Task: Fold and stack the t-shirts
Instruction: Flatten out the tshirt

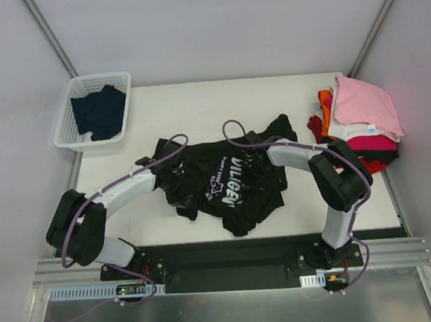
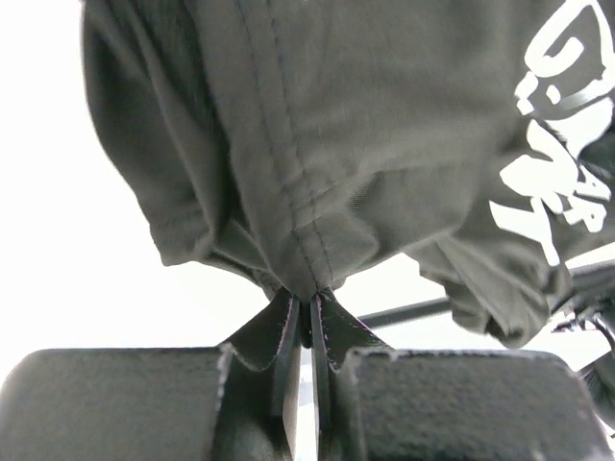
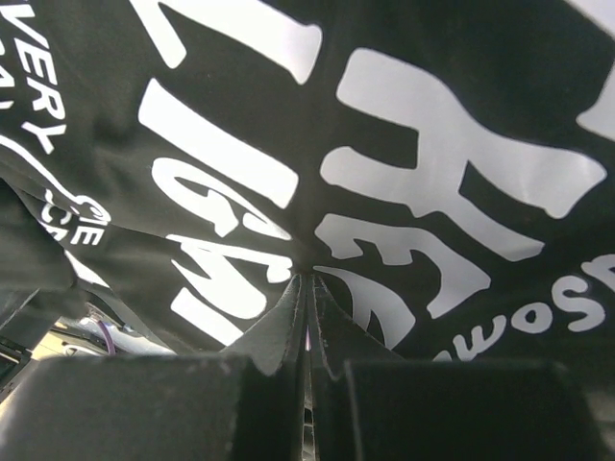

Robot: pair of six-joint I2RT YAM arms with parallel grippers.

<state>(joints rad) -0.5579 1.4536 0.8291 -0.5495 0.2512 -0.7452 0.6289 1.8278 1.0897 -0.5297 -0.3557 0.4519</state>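
A black t-shirt [image 1: 228,179] with white lettering lies crumpled in the middle of the table. My left gripper [image 1: 173,178] is at its left side, shut on a stitched seam of the cloth [image 2: 309,288]. My right gripper [image 1: 253,144] is near the shirt's middle, shut on the printed black fabric [image 3: 309,277]. A stack of folded t-shirts [image 1: 358,124] in pink, white, magenta, red and orange sits at the table's right edge. A dark navy t-shirt [image 1: 99,110] lies in the basket.
A white plastic basket [image 1: 73,112] stands at the back left corner of the table. Grey walls close in on both sides. The arms' bases are bolted to a rail [image 1: 231,268] at the near edge.
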